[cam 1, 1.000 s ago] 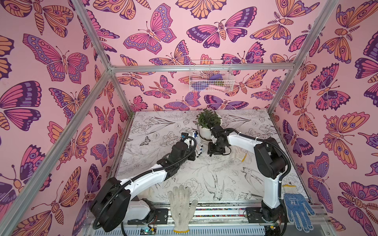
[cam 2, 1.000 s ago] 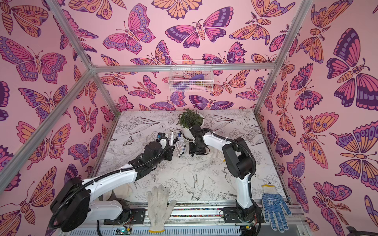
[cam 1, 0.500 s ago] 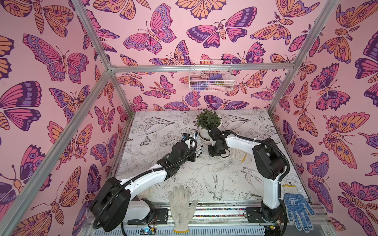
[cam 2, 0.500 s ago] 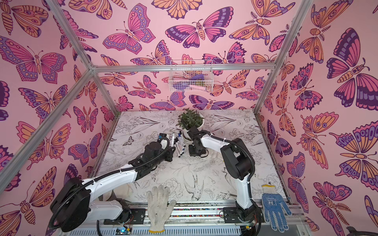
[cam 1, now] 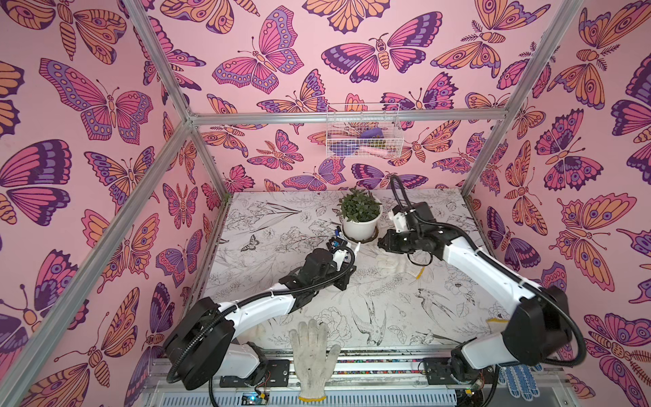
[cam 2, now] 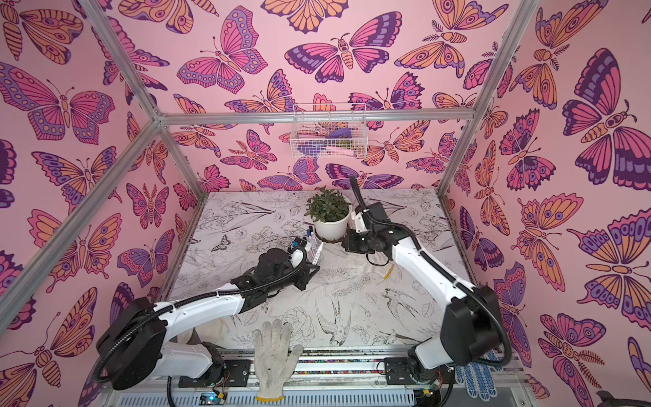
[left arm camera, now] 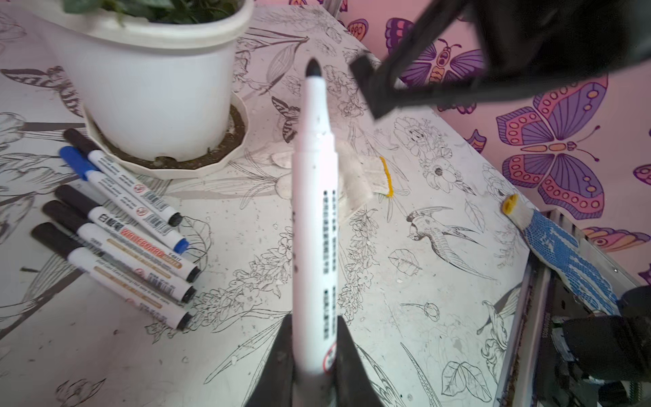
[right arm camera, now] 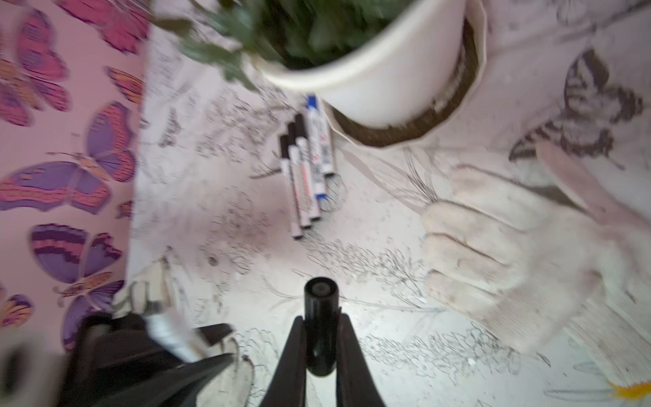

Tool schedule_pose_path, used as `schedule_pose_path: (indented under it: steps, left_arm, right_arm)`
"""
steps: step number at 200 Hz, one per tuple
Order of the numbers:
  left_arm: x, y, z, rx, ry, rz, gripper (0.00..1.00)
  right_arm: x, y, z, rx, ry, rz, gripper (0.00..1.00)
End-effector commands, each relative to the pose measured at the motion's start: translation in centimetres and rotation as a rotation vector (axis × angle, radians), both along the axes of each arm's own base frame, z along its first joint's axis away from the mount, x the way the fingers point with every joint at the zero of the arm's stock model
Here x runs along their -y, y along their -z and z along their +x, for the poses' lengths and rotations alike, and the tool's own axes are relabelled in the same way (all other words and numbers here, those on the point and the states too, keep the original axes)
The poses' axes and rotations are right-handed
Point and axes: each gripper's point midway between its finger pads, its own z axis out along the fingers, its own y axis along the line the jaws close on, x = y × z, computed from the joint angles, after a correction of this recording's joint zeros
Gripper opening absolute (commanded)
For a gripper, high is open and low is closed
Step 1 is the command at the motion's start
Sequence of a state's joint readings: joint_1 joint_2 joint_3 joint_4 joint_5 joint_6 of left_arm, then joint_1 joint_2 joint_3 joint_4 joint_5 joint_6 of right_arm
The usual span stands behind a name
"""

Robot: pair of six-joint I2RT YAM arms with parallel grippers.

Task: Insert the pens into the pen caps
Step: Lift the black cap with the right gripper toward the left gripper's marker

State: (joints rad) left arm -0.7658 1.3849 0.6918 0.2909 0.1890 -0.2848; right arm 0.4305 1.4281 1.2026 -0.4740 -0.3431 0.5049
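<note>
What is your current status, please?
Left claw shut on uncapped pen. Right claw shut on black cap. Not yet joined; nothing seen between.

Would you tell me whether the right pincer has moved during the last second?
Yes. In a top view the right pincer has shifted rightward, from in front of the plant pot to its right side.

Potted plant [cam 1: 360,226]; white glove [cam 1: 312,356]

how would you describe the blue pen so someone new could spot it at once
Start at the white plant pot. Five capped pens lie side by side next to its saucer; the blue pen is second from the pot. Only it has a blue cap and blue tail end; the rest are black.
</note>
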Motion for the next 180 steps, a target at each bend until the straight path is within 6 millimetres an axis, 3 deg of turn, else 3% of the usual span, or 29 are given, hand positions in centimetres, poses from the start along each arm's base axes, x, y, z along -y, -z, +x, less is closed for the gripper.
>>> schedule_pose_path:
  steps: [1,38,180]
  left_arm:
    - [2.2,-1.6,-0.4,0.042,0.081,-0.049,0.0]
    - [2.7,-2.4,-0.1,0.057,0.072,-0.07,0.0]
    - [3.3,-3.0,-0.2,0.076,0.089,-0.078,0.0]
  right_arm:
    - [-1.5,-2.4,-0.2,0.069,-0.049,0.138,0.0]
    - [-1.8,-4.8,-0.1,0.137,-0.029,0.298,0.0]
    - [-2.7,-4.8,-0.6,0.13,-0.086,0.351,0.0]
